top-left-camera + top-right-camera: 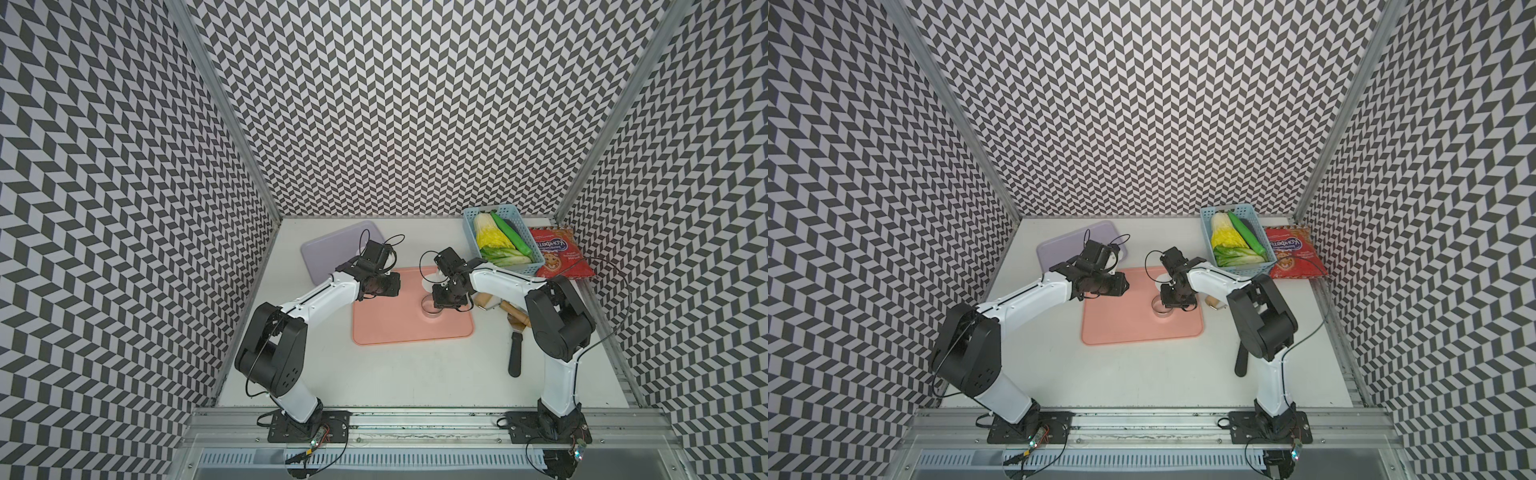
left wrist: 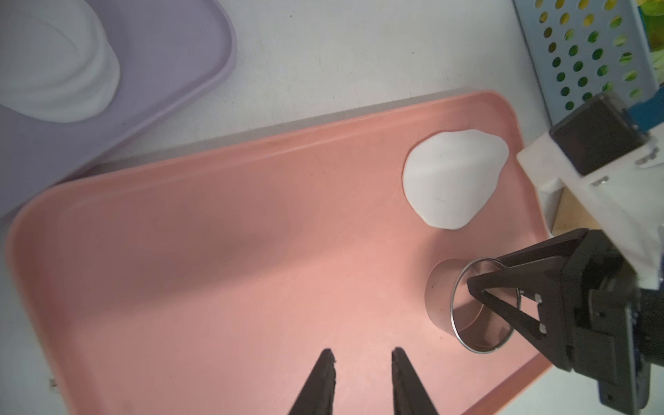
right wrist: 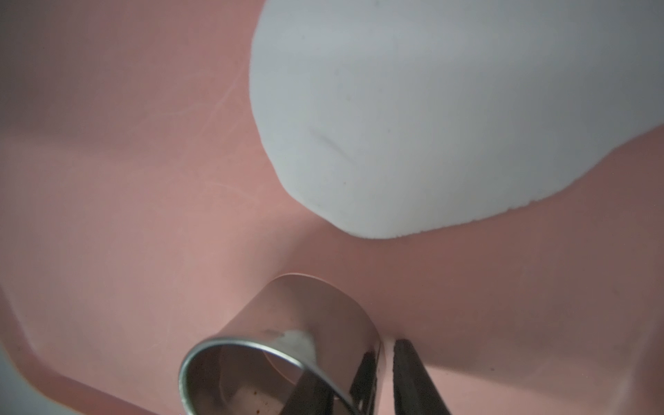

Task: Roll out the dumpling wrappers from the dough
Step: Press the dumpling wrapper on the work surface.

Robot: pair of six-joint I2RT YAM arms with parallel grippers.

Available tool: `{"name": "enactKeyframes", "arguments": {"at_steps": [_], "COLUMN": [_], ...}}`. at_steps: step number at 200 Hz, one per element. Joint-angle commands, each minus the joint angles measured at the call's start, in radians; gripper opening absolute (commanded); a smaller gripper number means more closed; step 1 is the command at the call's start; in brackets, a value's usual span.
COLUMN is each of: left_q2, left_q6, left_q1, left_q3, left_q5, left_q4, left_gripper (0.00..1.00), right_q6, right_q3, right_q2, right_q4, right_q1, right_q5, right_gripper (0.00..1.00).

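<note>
Tray (image 2: 215,233) holds dough (image 2: 454,178); left end effector (image 2: 363,354) open, right end effector (image 2: 485,276) open astride ring (image 2: 440,298)

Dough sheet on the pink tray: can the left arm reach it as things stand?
Probably yes. The left pincer is open and empty over the pink tray, nothing between it and the dough sheet. The right pincer, at the steel ring nearby, may crowd it.
</note>
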Motion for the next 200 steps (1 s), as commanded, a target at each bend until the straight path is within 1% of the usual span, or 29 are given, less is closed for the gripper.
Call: {"name": "enactKeyframes", "arguments": {"at_steps": [1,27,66,115,200], "left_q2": [0.02,0.039,0.088,0.151,0.251], "left_q6": [-0.01,-0.013,-0.013,-0.009,0.012], "left_q1": [-0.001,-0.009,-0.045,-0.082,-0.128], "left_q3": [-0.002,0.011,0.052,0.106,0.151], "left_q5": [0.04,0.083,0.11,0.127,0.131], "left_q4": [0.031,0.039,0.031,0.011,-0.025], "left_gripper": [0.31,0.31,0.31,0.32,0.31], "right_q6": [0.002,0.015,0.024,0.019,0.021], "right_q3": [0.022,-0.013,-0.081,-0.115,-0.127], "right_q2": [-0.045,-0.093,-0.164,-0.163,-0.162], "right_q4": [-0.003,0.013,0.064,0.1,0.121], "right_q1": [-0.001,-0.017,-0.045,-0.047,-0.047], "right_q5": [-0.017,-0.022,-0.057,-0.096,-0.115], "right_gripper": [0.32,0.31,0.31,0.29,0.28]}}
